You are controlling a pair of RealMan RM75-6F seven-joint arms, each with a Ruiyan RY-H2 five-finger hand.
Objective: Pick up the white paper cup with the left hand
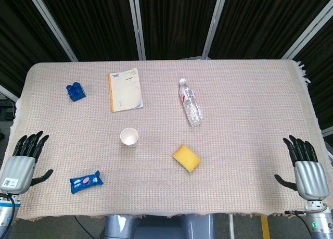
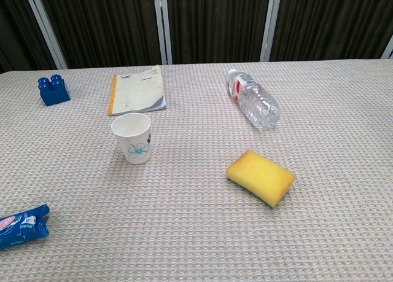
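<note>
Table w/ beige woven cloth, dark curtains behind. White paper cup upright, centre-left of frame. My left hand at lower left edge, fingers spread, holding nothing; right hand lower right, same.

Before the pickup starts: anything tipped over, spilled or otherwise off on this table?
Only the water bottle lies on its side, cap on, nothing spilled. The paper cup stands upright and apart from everything. Left hand and right hand hover open above the table's near edge.
</note>
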